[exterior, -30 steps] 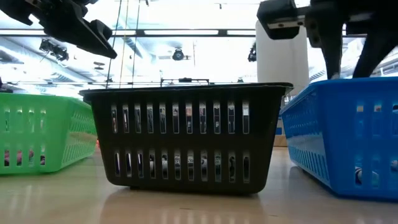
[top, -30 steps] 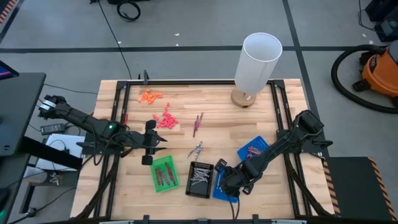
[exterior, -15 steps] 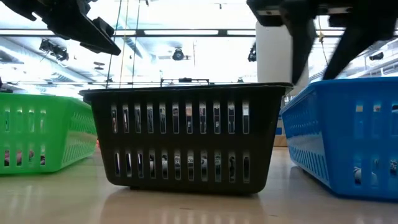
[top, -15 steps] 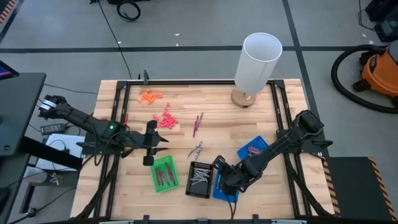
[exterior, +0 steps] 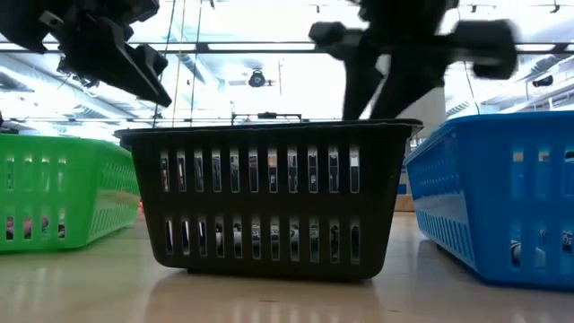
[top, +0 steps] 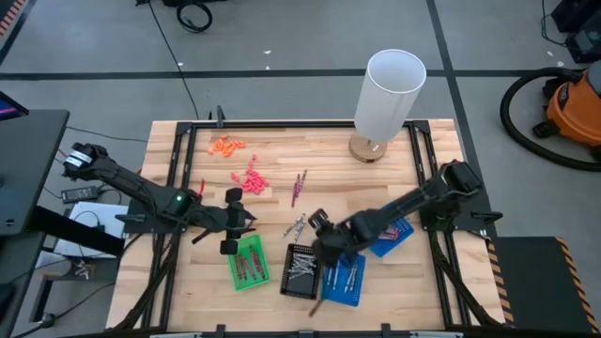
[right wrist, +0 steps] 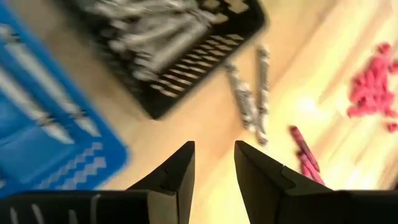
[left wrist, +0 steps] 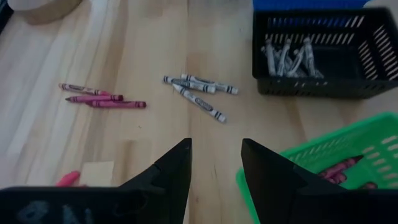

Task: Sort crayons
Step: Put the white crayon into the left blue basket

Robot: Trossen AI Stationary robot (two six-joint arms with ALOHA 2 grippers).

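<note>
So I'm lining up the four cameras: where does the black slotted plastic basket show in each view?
High view: black slotted plastic basket at the near edge, between green and blue baskets.
Low view: centre, filling the middle.
Left wrist view: upper right, grey crayons inside.
Right wrist view: top, blurred.
Shared landmark: loose grey crayons on the wood, hidden in the low view.

The right claw [top: 317, 246] has swung off the near blue tray [top: 344, 280] to above the black tray's [top: 301, 271] far edge, its fingers parted; the left claw [top: 246, 219] nudged slightly forward
</note>
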